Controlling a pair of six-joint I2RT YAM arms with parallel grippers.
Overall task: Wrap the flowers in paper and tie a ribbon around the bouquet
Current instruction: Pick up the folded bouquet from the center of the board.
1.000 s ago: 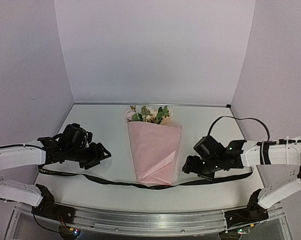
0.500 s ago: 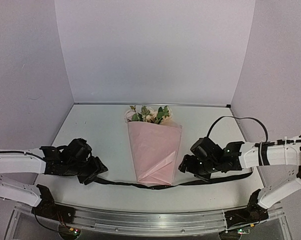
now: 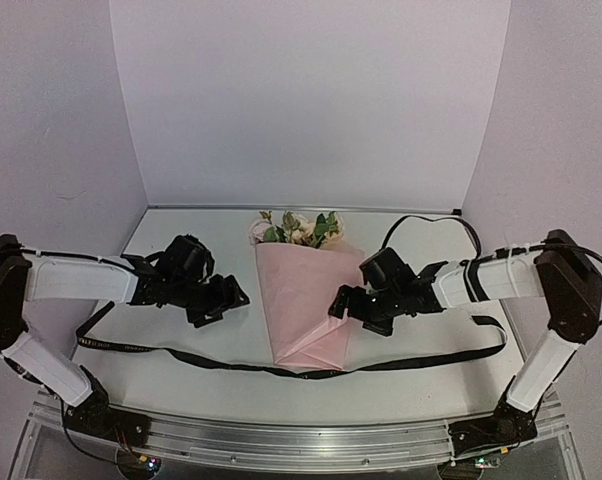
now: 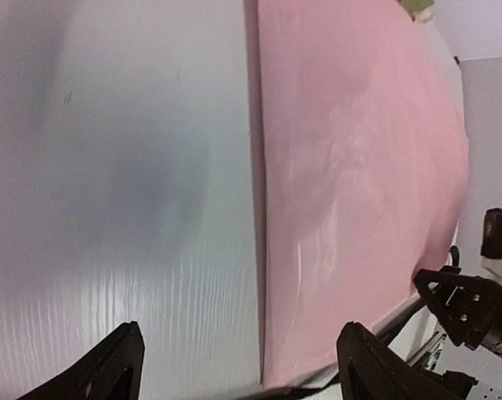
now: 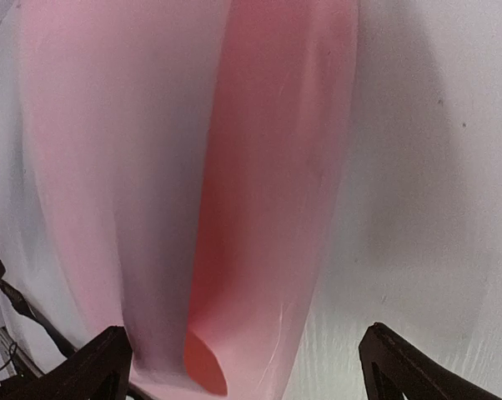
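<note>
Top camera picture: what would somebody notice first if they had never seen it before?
The pink bouquet lies in the middle of the table, with its flowers peeking out at the far end. The black left tool and right tool hang open on either side of it. A long black ribbon stretches across the table by its near tip.

Overhead, the light is soft, even and sharp with faint shadows, while both wrist views are blurred, with grey shadow at upper left of the left one and a pale sheen on the paper [image 4: 351, 208].
</note>
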